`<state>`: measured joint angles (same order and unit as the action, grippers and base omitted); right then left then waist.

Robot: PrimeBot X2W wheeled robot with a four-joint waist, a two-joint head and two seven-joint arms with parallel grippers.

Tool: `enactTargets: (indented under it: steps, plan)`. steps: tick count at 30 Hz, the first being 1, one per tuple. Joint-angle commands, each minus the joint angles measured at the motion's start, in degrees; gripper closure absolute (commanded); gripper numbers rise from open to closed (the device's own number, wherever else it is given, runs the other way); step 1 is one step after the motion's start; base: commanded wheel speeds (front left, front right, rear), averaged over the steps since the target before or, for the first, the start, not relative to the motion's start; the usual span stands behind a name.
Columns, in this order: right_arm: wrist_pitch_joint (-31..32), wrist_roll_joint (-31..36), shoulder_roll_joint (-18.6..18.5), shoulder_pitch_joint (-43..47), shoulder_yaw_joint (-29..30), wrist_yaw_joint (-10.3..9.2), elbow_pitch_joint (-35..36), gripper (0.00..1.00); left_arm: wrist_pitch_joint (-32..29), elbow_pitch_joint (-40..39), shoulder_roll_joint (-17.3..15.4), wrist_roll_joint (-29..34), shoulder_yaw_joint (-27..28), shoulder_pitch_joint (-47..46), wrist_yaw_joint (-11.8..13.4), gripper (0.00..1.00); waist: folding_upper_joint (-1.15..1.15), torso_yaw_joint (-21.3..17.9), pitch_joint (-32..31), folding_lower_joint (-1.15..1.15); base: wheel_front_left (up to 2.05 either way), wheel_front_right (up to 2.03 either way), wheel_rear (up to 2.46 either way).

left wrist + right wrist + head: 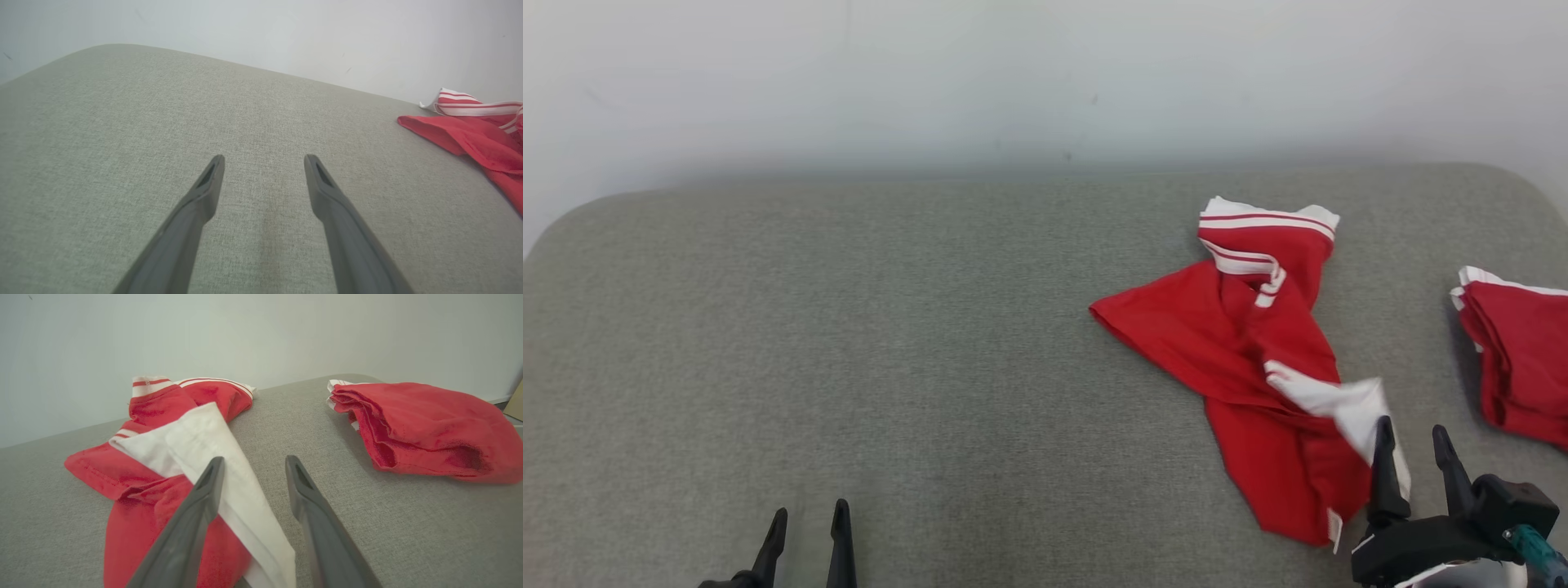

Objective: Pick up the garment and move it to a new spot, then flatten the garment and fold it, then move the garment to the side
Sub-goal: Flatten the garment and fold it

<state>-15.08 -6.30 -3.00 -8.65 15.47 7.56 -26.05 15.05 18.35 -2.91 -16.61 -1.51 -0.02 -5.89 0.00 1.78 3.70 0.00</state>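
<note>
The garment (1241, 343) is red with white striped trim and lies crumpled on the right half of the grey padded surface (890, 343). A white panel (1347, 404) of it looks blurred right at my right gripper (1411, 426). In the right wrist view this gripper (254, 458) is open, and the white panel (212, 457) drapes past its left finger and runs down between the two fingers, which do not pinch it. The garment's red body (135, 473) spreads to the left. My left gripper (805, 523) is open over bare fabric at the lower left. The left wrist view shows that gripper (263, 159) far from the garment (474, 134).
A second red garment (1519, 359), folded into a thick stack (421, 424), lies at the right edge of the surface, close to my right gripper. A pale wall (1013, 82) runs behind the far edge. The surface has rounded corners.
</note>
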Motion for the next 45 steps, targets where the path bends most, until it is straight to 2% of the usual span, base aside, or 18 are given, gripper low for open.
enactTargets:
  steps: [1,5,10,16,23,28,29,30,31,32,37,42,43,44,45]
  plan:
    - [-0.07,-0.64,0.16,0.11,-0.54,-0.14,0.75,0.0,0.17,0.05,0.03,0.53,0.1,-0.4,-0.02,0.0,0.0,-1.6,0.32,0.0,0.0,0.0,0.0]
    - [-0.06,-0.32,0.15,-1.01,-2.05,-0.14,3.09,0.0,0.17,0.16,0.03,0.65,0.0,-0.8,-0.11,0.0,0.0,-1.91,0.68,0.0,0.0,0.0,0.0]
    - [-0.07,1.12,0.15,-3.45,-7.27,-0.14,4.97,0.0,0.17,0.41,0.03,0.5,-0.51,-1.37,-0.29,0.0,0.0,-1.54,1.17,0.0,0.0,0.0,0.0]
    - [0.21,5.36,0.1,-8.18,-12.38,-0.14,-0.06,0.0,0.17,0.74,0.04,-0.2,-1.21,-1.64,-0.18,0.0,0.0,0.21,1.75,0.0,0.0,0.0,0.0]
    - [2.87,12.65,-0.34,-11.3,-10.4,-0.14,-7.43,0.0,0.17,0.69,0.04,-1.11,-1.6,-1.64,0.23,0.0,0.0,2.29,2.4,0.0,0.0,0.0,0.0]
    - [3.04,16.26,-0.35,-12.04,-8.39,-0.14,-9.7,0.0,0.17,0.39,0.04,-1.36,-1.43,-1.03,0.38,0.0,0.0,2.4,2.61,0.0,0.0,0.0,0.0]
    - [3.0,16.57,-0.33,-12.12,-7.78,-0.14,-9.94,0.08,0.17,0.34,0.04,-1.35,-1.39,-0.94,0.49,0.0,0.0,2.29,2.61,0.0,0.0,0.0,0.0]
    - [2.93,16.75,-0.33,-12.2,-7.26,-0.14,-10.13,0.28,0.17,0.26,0.04,-1.31,-1.36,-0.9,0.53,0.0,0.0,2.17,2.65,0.0,0.0,0.0,0.0]
    - [2.77,17.11,-0.29,-12.32,-6.78,-0.14,-10.23,0.74,0.17,0.19,0.04,-1.18,-1.37,-0.98,0.51,0.0,0.0,2.06,2.69,0.0,0.0,0.0,0.0]
    - [2.66,17.08,-0.25,-12.43,-6.14,-0.14,-10.38,1.0,0.17,0.17,0.04,-1.08,-1.4,-1.15,0.47,0.0,0.0,1.92,2.72,0.0,0.0,0.0,0.0]
    - [1.55,16.65,-0.61,-13.64,-1.87,-0.14,-9.85,1.0,0.17,-0.16,0.04,-0.56,-1.65,-2.13,0.2,0.0,0.0,0.99,2.82,0.0,0.0,0.0,0.0]
    - [0.79,17.56,-2.13,-14.52,5.62,-0.14,-8.94,1.0,0.17,-0.7,0.04,-0.1,-2.45,-2.69,-0.05,0.0,0.0,0.35,2.95,0.0,0.0,0.0,0.0]
    - [0.67,18.21,-2.3,-14.53,6.98,-0.14,-8.81,0.35,0.17,-0.79,0.04,0.0,-2.79,-2.74,-0.1,0.0,0.0,0.28,2.95,0.0,0.0,0.0,0.0]
    - [0.44,18.38,-2.06,-14.68,7.79,-0.14,-8.65,0.0,0.17,-0.89,0.05,0.13,-3.11,-2.86,-0.2,0.0,0.0,0.25,2.95,0.0,0.0,0.0,0.0]
    - [0.27,18.8,-1.86,-14.74,7.86,-0.14,-8.3,0.0,0.17,-1.0,0.02,0.07,-3.23,-3.02,-0.26,0.0,0.0,0.21,2.93,0.0,0.0,0.0,0.0]
